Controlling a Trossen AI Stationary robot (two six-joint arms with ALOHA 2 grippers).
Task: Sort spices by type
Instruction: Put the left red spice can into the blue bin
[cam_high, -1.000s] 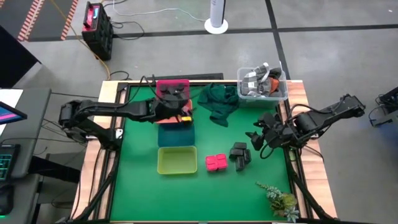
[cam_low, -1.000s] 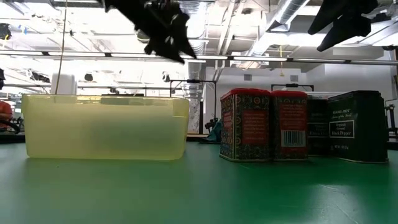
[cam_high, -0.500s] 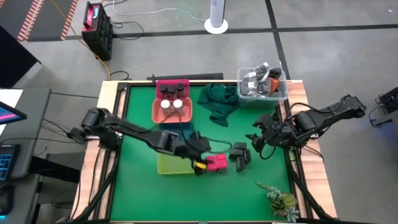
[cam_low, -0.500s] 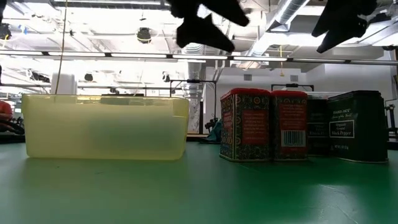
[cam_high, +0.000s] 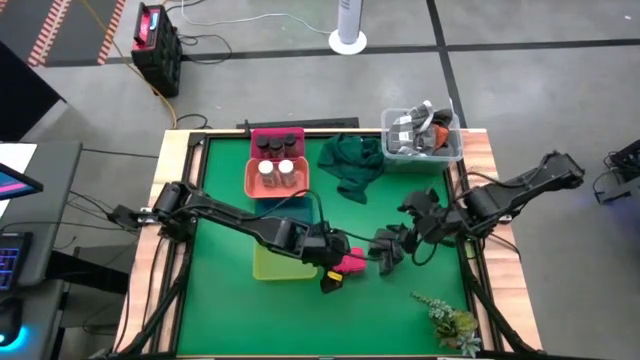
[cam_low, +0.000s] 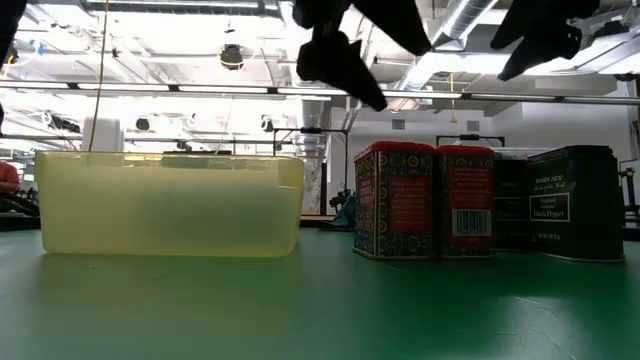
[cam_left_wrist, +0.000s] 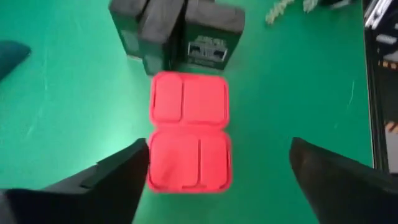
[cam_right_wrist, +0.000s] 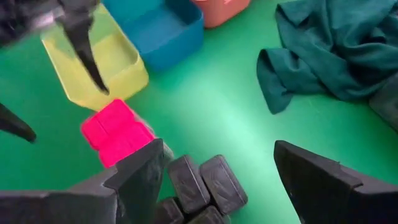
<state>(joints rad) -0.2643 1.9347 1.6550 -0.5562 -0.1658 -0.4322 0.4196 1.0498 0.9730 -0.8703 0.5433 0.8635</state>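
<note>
Two pink-red packets (cam_left_wrist: 189, 130) stand side by side on the green mat, and dark grey boxes (cam_left_wrist: 180, 37) stand just past them. My left gripper (cam_left_wrist: 219, 152) hovers above the packets, open, one finger to each side and touching nothing. My right gripper (cam_right_wrist: 217, 150) hangs open over the dark boxes (cam_right_wrist: 202, 180), clear of them. Dark round jars (cam_high: 277, 143) sit in a magenta tray at the far side. White-capped jars (cam_high: 276, 170) sit in a salmon tray beside it.
A yellow-green tray (cam_high: 275, 262) lies left of the packets, with a blue tray (cam_right_wrist: 163, 31) behind it. A dark green cloth (cam_high: 350, 165) is bunched at the far middle and a clear bin (cam_high: 422, 135) stands at the far right. A plant sprig (cam_high: 450, 320) lies near the right front corner.
My left gripper has swung from over the far trays toward the near right, coming down to hover over the pink-red packets, and has tipped further downward. My right gripper has shifted a little left, toward the dark boxes. No spice has moved.
</note>
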